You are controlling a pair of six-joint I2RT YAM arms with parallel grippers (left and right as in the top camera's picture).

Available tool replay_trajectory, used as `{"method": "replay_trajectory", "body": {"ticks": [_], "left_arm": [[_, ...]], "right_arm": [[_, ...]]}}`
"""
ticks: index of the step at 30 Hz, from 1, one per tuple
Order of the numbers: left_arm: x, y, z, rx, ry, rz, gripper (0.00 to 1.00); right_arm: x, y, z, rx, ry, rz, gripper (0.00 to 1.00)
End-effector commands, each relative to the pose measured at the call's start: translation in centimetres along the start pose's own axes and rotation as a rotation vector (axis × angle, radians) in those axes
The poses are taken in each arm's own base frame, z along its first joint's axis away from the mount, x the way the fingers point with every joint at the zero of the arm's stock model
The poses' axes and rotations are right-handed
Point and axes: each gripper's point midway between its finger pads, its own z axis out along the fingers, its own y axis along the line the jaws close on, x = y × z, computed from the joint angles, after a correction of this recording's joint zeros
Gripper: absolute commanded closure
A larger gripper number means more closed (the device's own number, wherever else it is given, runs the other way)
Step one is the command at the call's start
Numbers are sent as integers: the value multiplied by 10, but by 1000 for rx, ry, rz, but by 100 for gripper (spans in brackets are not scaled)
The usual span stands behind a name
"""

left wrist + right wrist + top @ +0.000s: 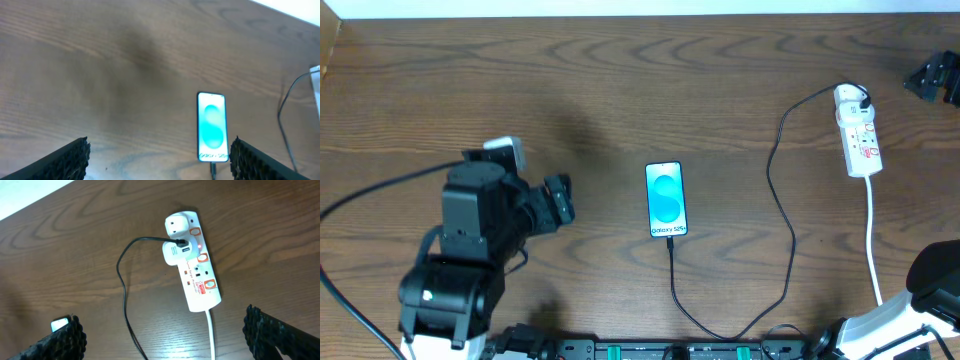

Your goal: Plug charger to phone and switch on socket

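The phone lies screen up in the middle of the table, lit blue and white; it also shows in the left wrist view. The black charger cable has its tip in the phone's near end and loops right to a white adapter plugged into the white power strip. On the strip a small red light glows beside the adapter. My left gripper is open and empty, left of the phone. My right gripper is open and empty, above the table to the right of the strip.
The strip's white cord runs toward the near edge at the right. My right gripper is at the far right edge. The table's far edge runs along the top.
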Motion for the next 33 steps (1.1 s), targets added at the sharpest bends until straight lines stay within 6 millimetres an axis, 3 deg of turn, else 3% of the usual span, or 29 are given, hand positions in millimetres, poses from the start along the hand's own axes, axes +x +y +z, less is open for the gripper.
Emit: {"method": "replay_trajectory", "body": {"ticks": [1,9,14,21,33], "left_arm": [[17,12,12,-21,-18,14,11],[9,13,26,75,-311,22,11],[-3,13,19,151,-544,19,11],[-8,31,6,176,-807,-1,11],[4,61,9,124,-945,-25,11]], "right_arm": [[-3,5,-3,-16,-13,2,1],[-3,5,-3,-16,-13,2,1],[-3,5,-3,-16,-13,2,1],[-3,5,-3,-16,-13,2,1],[-3,5,-3,-16,-13,2,1]]}}
